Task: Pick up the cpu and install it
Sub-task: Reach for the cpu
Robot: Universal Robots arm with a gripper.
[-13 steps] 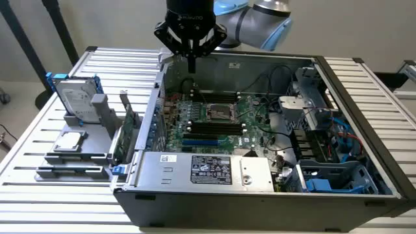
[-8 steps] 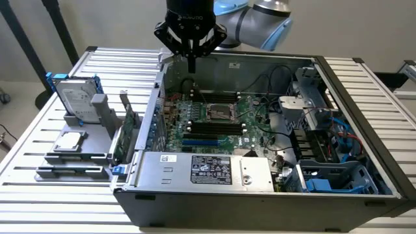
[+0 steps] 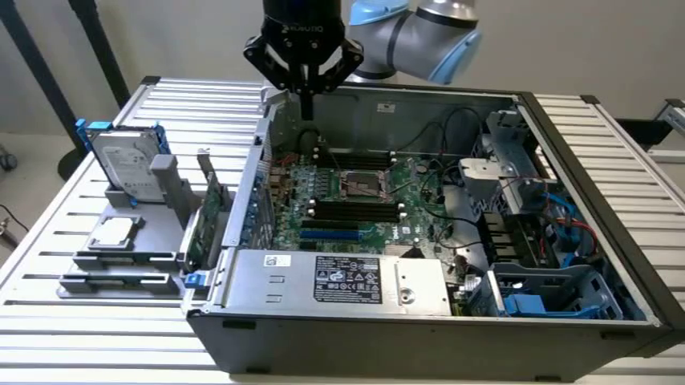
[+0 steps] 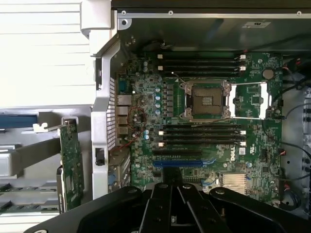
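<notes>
Gripper (image 3: 306,108) hangs over the inside of the open case (image 3: 354,345), pointing straight down, fingers pressed together with no gap; nothing is held between them. Cpu (image 3: 115,232) not yet picked up: it lies flat, silvery top upward, on a tier of the grey holder (image 3: 118,277). The holder sits on the slatted surface (image 3: 64,329) near its edge at the exterior view's left, outside the case and well apart from the gripper. Lying flat with its top exposed, the chip looks set out for a grasp from above. On the same holder, toward the surface's far edge, the hard drive (image 3: 127,164) stands upright in its blue bracket. The green card (image 3: 210,216) stands on edge in a slot just beside the case wall. Both are parked apart from the cpu, leaving its top free. The case lies on its side with the cover off, which turns the motherboard (image 3: 354,208) face up to the arm. Socket (image 4: 206,100) sits near the middle of the board. In the wrist view its contact field is bare and the load plate (image 4: 250,100) is swung out flat beside it, so the seat reads as open and ready to take the chip. Black memory slots (image 4: 201,132) run on both sides of the socket. Judgement: task at its start, the closed gripper positioned high over the case, closer to the socket than to the cpu.
</notes>
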